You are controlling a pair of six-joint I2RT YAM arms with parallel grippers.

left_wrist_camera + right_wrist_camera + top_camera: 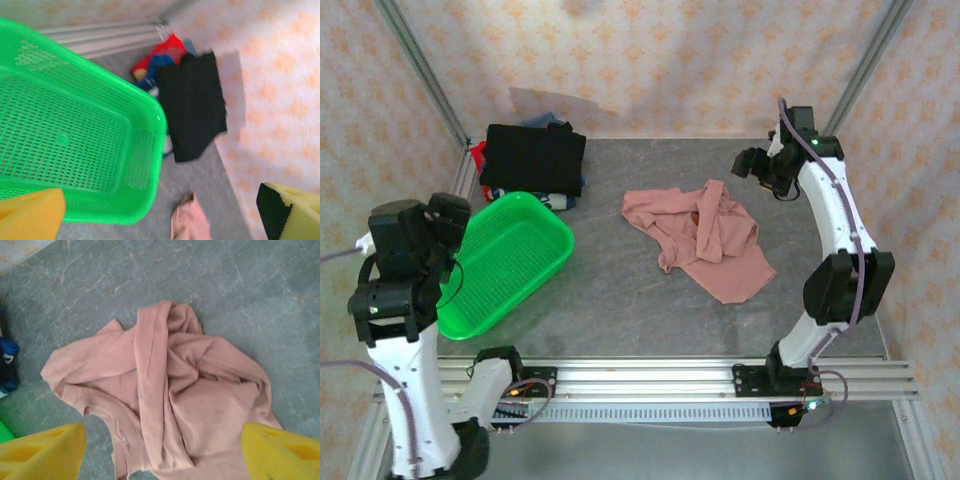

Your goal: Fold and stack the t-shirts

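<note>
We look down on a grey table (620, 300). The dusty-pink t-shirt (705, 240) lies crumpled and unfolded near its middle, well apart from the folded stack in the far left corner, where a black shirt (533, 160) lies on top. A green mesh basket (510, 260) sits just in front of that stack.

The right gripper (752, 165) hovers beyond the pink shirt's far right side, touching nothing. From the right wrist, its yellow fingers (45, 450) are spread wide, with the shirt below them. The left gripper (455, 215) hangs by the basket's left edge, its claw likewise wide and empty in the left wrist view.

We judge the shirt light, limp and quick to bunch, so the hem or shoulder corners look best to pinch, one per claw.

The right wrist view reveals a twisted band of fabric across the shirt. The left wrist view reveals a red shirt (170, 47) and blue cloth (150, 67) under the black one.
</note>
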